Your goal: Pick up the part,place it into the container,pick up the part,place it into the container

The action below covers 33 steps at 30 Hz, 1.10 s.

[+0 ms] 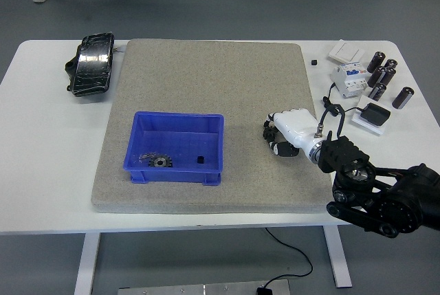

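Curling tight, the right hand [287, 133] clamps its fingers round the small black gear [269, 130] near the felt mat's [206, 75] right edge; a shallow pinch could drop it short of the blue bin [177, 166].

right arm [385, 195]: black, bulky rounded joint housings with glossy ring-shaped caps | wrist: black ribbed cuff, small silver fitting on top | right hand [292, 132]: glossy white shell over the back, five fingers [276, 145] with black segments and tips | cable: thin black lead looping above the wrist
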{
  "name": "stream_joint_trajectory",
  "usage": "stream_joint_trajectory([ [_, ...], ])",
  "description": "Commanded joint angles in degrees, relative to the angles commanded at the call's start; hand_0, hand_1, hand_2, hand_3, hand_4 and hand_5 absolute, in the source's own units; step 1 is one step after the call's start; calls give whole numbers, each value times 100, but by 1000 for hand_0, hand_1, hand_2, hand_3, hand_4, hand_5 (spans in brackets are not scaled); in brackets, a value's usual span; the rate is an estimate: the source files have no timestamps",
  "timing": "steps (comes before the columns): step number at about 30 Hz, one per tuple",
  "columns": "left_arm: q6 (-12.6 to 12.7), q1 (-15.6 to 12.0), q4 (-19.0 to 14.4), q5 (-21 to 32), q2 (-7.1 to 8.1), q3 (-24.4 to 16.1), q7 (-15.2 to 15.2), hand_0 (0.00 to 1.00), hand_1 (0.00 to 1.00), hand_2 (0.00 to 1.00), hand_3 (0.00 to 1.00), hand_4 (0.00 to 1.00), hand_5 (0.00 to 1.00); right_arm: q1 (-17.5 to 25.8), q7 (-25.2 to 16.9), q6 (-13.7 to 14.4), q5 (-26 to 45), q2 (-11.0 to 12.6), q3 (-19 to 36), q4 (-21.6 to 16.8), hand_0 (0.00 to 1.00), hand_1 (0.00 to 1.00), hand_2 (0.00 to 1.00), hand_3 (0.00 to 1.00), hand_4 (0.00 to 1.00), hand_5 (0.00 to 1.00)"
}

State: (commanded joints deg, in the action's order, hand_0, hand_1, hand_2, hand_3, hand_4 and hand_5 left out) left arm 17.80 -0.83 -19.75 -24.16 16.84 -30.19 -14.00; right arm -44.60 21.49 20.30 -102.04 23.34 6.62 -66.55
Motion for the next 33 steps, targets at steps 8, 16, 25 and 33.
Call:
stream_joint_trajectory([
  [8, 31, 3, 6, 53, 1, 23, 62, 676, 669, 597, 557, 443, 460, 40, -41, 124, 25, 26, 10, -34, 383, 428, 318, 431, 266, 27],
  [16, 57, 3, 6, 66, 3, 25, 88, 677, 669, 599, 558, 442, 466, 45, -74, 237, 2, 56, 74, -66, 383, 430, 314, 418, 237, 2],
  [25, 55, -13, 12, 82, -13, 35, 91, 677, 670, 601, 560, 440, 476, 275, 37, 286, -246, 273, 766, -701, 381, 434, 309, 417, 239, 2],
  [33, 65, -39, 1, 48, -24, 11, 57, 677, 670, 602, 560, 444, 486, 617, 248, 208, -676, 442, 1529, -1840, 398, 440, 312, 415, 244, 2],
])
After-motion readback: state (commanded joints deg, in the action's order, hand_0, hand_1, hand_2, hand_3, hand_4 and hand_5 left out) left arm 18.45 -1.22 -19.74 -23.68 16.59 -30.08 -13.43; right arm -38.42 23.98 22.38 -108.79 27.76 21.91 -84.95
